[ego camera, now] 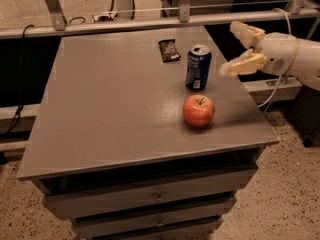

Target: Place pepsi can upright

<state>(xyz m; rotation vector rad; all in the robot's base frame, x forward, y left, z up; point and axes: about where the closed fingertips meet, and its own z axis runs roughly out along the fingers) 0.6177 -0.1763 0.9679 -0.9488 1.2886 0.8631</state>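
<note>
The pepsi can, dark blue with white lettering and a silver top, stands upright on the grey table toward the back right. My gripper is to the right of the can, apart from it, near the table's right edge. Its fingers are spread open and hold nothing.
A red apple sits just in front of the can. A flat black snack wrapper lies behind and left of the can. The table has drawers below. A metal rail runs behind the table.
</note>
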